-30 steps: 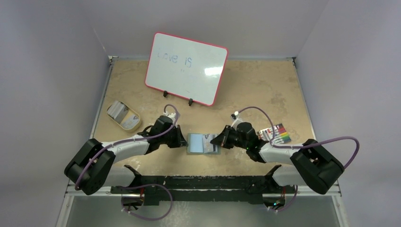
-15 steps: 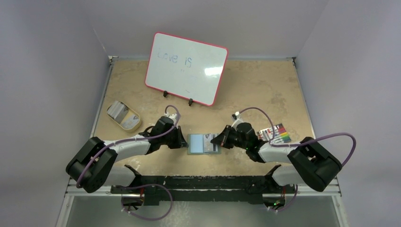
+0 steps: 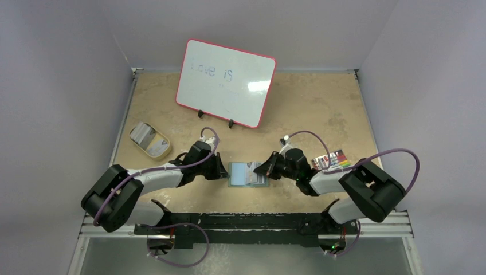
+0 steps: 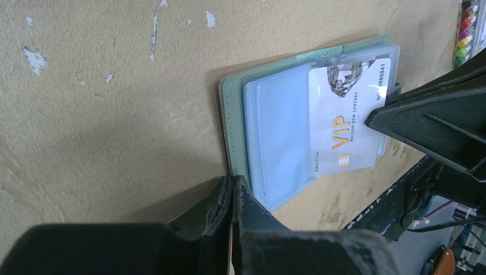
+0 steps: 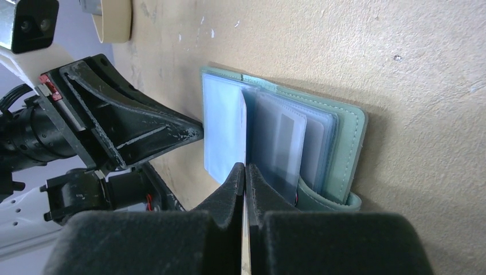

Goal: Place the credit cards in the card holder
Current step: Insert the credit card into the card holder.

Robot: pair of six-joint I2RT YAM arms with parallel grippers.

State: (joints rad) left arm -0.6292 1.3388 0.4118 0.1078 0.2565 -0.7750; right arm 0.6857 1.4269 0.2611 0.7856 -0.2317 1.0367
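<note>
Tan speckled counter (image 3: 312, 109), pale walls on three sides.

Left hand (image 4: 233, 182): fingers pressed fully together, with nothing seen between them. The tip rests at the left edge of the card holder (image 4: 234, 114), on its green cover.

Right hand (image 5: 245, 169): fingers likewise closed flat against each other, with the tip just above the clear sleeves (image 5: 275, 143) on the holder's right side. In the left wrist view that tip meets the edge of a credit card (image 4: 344, 126). Whether it pinches the card or only touches it cannot be told.

Card holder: sage green, lying open and flat at the near middle of the counter, directly between the two hands, sleeve pages facing up.

Credit card: whitish with gold "VIP" lettering, tilted up over the part of the sleeves toward the right hand. Whether it sits inside a pocket or on top cannot be told.

Further out:
- An open oval tin (image 3: 149, 141) lies well to the left, beyond the left arm.
- A pack of coloured markers (image 3: 333, 161) lies to the right, beside the right arm and apart from the holder.
- A pink-rimmed whiteboard (image 3: 225, 83) stands tilted on a small stand at the far middle, with faint writing on its face.
</note>
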